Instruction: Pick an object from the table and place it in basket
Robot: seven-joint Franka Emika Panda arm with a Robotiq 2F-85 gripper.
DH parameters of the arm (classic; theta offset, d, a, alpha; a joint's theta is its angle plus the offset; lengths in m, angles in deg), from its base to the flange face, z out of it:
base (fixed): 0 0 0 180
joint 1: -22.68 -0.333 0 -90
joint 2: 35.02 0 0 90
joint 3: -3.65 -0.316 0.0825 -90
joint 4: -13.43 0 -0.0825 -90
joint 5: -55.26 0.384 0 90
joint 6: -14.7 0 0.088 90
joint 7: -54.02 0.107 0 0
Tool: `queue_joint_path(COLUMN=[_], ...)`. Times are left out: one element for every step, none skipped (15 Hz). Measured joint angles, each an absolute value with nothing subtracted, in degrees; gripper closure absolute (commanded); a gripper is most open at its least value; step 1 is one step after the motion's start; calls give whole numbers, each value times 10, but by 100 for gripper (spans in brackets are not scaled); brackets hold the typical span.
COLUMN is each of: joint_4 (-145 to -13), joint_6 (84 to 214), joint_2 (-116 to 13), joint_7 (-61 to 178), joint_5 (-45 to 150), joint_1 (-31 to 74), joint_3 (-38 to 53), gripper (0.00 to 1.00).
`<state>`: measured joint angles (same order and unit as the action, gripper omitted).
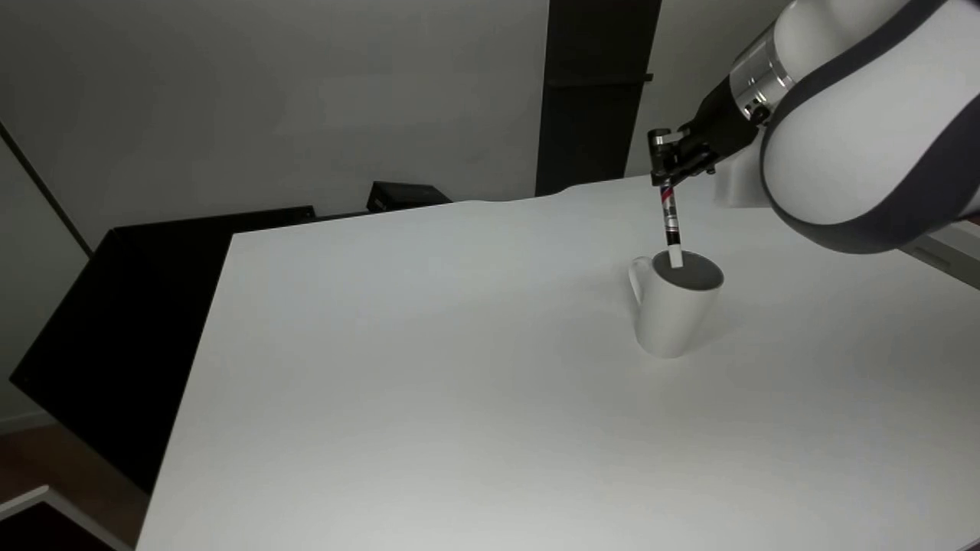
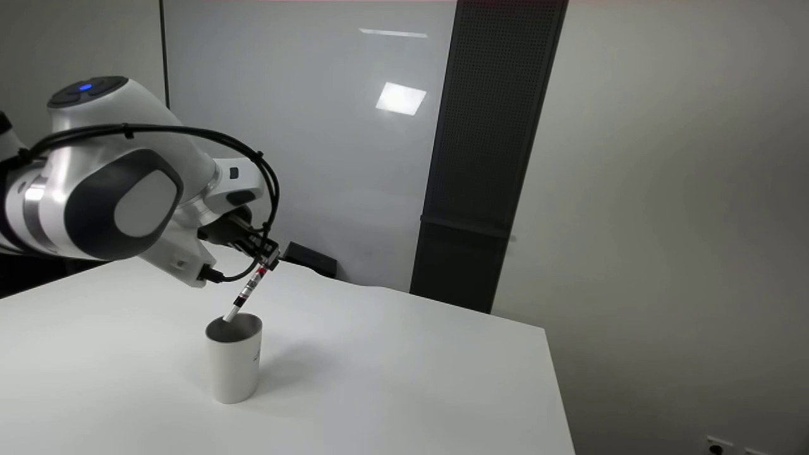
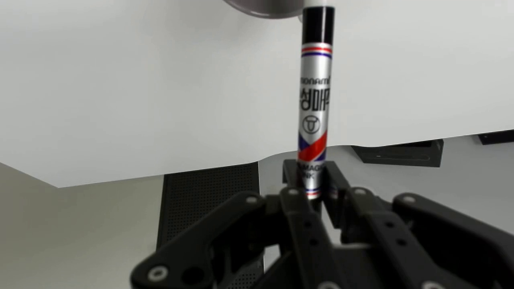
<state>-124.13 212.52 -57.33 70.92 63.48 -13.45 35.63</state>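
My gripper [image 1: 663,158] is shut on the upper end of a marker [image 1: 670,214], a thin silver stick with red and blue marks, a black band and a white lower end. The marker points down, tilted. In both exterior views its white end is at the mouth of the white mug [image 1: 672,321], overlapping the grey inside; the mug also shows in an exterior view [image 2: 234,373]. I cannot tell how deep the end reaches or whether it touches the mug. The mug stands upright, handle on its side. In the wrist view the marker [image 3: 315,96] sits between the fingertips; only part of the mug's rim [image 3: 261,15] shows.
The white table [image 1: 429,367] bears the mug. A black box [image 2: 310,259] is beyond the table's back edge, near the wall. A dark panel [image 2: 486,158] runs up the wall. Black furniture [image 1: 115,329] stands beside the table. A black cable [image 2: 189,131] runs along the arm.
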Motion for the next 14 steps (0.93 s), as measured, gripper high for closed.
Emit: queue_joint_path(joint_4=[-1241, -1241, -1241, -1241, -1241, -1241, -1241, -1241, -1242, -1243, -1246, -1247, -1249, -1249], joint_6=[2125, 2125, 2125, 2125, 2125, 2125, 2125, 2125, 2125, 2125, 2125, 2125, 2125, 2125], joint_2=[-575, -576, -577, -578, -580, -581, -583, -585, -587, -590, -593, -596, -600, -603], joint_7=[709, 709, 709, 709, 709, 709, 709, 709, 709, 709, 709, 709, 709, 710], joint_5=[639, 644, 647, 651, 654, 656, 657, 658, 658, 658, 658, 658, 658, 658], joint_1=[-143, -155, -166, -177, -188, -199, -207, -216, -221, -222, -222, -221, -220, -220], joint_3=[363, 372, 380, 389, 396, 404, 410, 415, 418, 418, 418, 418, 418, 419], gripper=[93, 93, 93, 93, 93, 93, 93, 93, 93, 93, 93, 93, 93, 93])
